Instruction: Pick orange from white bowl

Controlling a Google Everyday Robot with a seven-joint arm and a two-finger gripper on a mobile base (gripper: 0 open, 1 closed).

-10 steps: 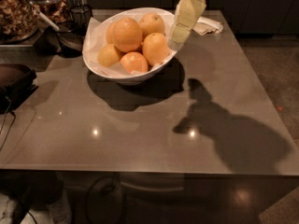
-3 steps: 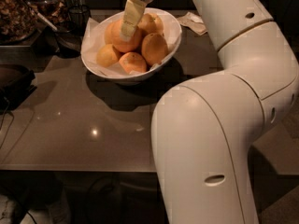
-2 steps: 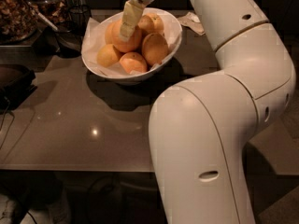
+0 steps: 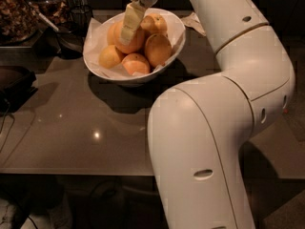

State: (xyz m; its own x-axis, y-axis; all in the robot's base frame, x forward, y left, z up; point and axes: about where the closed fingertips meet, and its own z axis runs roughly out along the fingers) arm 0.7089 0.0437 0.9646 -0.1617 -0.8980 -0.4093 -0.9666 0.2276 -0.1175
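The white bowl [image 4: 94, 61] stands at the back of the grey table [image 4: 66, 132], lined with white paper and holding several oranges. The largest, deep-orange orange [image 4: 138, 42] lies on top of the pile at the back. My gripper [image 4: 129, 24] reaches down from above and sits right on the front of that orange, hiding its middle. Other oranges lie at the left [image 4: 111, 56], front [image 4: 136, 64] and right [image 4: 158, 49]. A paler, yellowish one [image 4: 156, 24] is at the back right.
My white arm [image 4: 214, 128] fills the right half of the view and hides that part of the table. Glass jars with food [image 4: 21, 13] stand at the back left. A black object [image 4: 14, 82] lies at the left edge. A crumpled napkin [image 4: 193, 20] lies to the right of the bowl.
Since 3.3 s ago the gripper has moved left from the bowl's right rim onto the top orange, and the arm has swung into the foreground. Over the last second it has barely moved.
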